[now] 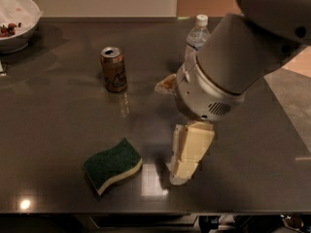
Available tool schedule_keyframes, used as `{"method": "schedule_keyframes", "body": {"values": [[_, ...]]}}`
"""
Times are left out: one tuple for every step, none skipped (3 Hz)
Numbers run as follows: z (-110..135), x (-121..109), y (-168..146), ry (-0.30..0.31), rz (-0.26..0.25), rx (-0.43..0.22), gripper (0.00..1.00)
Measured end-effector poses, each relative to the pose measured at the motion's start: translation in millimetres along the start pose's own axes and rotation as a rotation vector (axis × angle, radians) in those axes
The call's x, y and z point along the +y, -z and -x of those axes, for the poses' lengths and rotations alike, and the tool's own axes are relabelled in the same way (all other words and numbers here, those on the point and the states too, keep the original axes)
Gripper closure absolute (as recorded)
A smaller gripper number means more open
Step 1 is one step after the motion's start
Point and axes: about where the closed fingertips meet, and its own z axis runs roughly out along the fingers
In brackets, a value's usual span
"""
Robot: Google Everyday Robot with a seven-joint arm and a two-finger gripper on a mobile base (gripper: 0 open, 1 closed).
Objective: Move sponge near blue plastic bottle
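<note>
Camera view looks down on a dark, shiny worktop (58,130). The tool (181,173) is cream colored and hangs low over the worktop. It points down from the end of a big gray and white arm (228,67) that comes in from the top right. The tool is spread wide open. I see nothing held in it. The sponge (112,165) lies flat on the worktop just to the left of the tool, near it but not touching it. The sponge has a dark green top and a pale yellow bottom, and its edges are wavy. The blue plastic bottle (197,33) stands up straight far behind the tool, toward the back of the worktop. Only its white cap and its clear top part show, because the arm covers the rest. The sponge and the bottle are well apart, with the tool and the arm between them. A gold-brown can (113,69) stands behind the tool and off to its left. The can is left of the bottle and not touching it. Far to the left of the tool, at the back corner of the worktop, sits a white bowl (17,23) with some dark bits in it.
</note>
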Motion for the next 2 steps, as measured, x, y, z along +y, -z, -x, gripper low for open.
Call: {"method": "schedule_keyframes", "body": {"values": [[21,12,-30,0.047,0.013,0.006,0.0],[38,20,-59,0.076,0.057,-0.003,0.0]]}}
